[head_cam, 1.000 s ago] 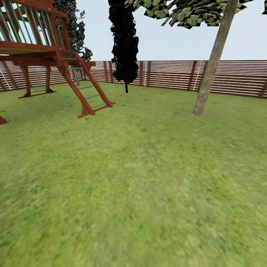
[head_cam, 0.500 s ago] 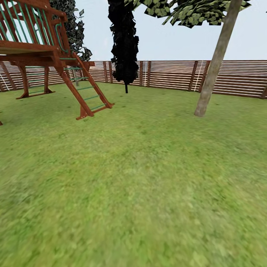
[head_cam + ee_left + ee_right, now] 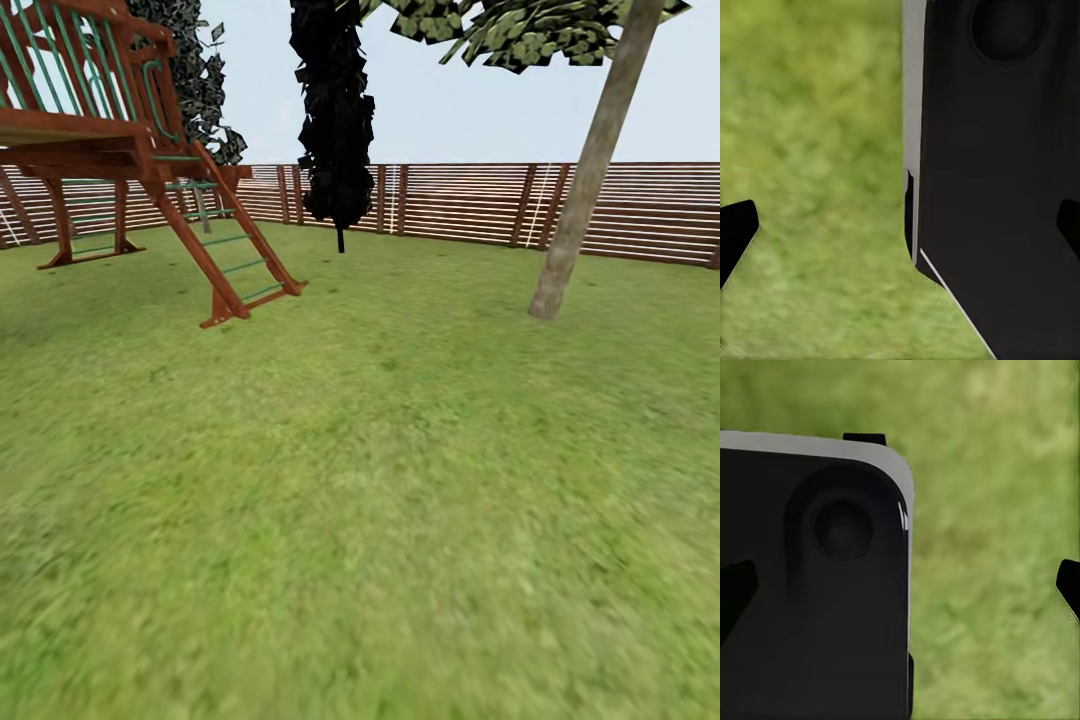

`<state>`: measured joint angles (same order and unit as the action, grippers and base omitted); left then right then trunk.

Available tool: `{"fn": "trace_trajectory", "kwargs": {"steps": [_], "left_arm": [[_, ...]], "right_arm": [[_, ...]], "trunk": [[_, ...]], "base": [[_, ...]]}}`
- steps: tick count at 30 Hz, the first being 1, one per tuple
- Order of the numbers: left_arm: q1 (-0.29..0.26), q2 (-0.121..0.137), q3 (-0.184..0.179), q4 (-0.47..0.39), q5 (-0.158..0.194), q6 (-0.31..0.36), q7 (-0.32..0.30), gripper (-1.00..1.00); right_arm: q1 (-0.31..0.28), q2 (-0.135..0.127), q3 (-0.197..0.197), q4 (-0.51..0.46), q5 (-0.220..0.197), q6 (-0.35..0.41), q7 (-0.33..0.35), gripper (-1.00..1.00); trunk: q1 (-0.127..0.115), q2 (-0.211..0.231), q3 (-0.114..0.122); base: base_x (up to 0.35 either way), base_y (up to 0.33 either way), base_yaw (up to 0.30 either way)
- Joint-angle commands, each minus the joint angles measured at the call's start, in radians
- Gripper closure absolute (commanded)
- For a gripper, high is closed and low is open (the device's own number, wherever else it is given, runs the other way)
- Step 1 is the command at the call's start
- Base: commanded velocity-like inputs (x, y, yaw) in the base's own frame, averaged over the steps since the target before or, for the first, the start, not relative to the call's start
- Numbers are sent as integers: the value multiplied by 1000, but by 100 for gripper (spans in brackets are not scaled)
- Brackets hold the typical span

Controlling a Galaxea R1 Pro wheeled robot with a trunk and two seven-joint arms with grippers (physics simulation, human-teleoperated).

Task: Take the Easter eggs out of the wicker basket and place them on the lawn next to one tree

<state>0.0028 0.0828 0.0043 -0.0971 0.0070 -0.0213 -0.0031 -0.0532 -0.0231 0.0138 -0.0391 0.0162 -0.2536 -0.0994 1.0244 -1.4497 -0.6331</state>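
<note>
View has swung slightly left; tree [image 3: 590, 180] nearer; grippers seemingly spread.

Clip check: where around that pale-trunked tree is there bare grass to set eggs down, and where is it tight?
Open lawn runs from the near edge up to the tree, bare on every visible side of its foot. Tighter at far left, around the play frame's ladder, and behind, where the black cypress stands by the fence.
</note>
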Motion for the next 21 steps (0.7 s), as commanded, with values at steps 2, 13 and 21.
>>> {"fn": "trace_trajectory", "kwargs": {"steps": [2,13,21], "left_arm": [[0,0,0,-1,1,-2,0,-100],[0,0,0,-1,1,-2,1,-100],[0,-7,0,-1,1,-2,4,-100]], "right_arm": [[0,0,2,1,2,-3,-3,-100],[0,-3,5,16,15,2,1,-100],[0,-6,7,27,28,1,0,-100]], "trunk": [[1,0,-1],[1,0,-1],[1,0,-1]], "base": [[322,0,0],[322,0,0],[322,0,65]]}}
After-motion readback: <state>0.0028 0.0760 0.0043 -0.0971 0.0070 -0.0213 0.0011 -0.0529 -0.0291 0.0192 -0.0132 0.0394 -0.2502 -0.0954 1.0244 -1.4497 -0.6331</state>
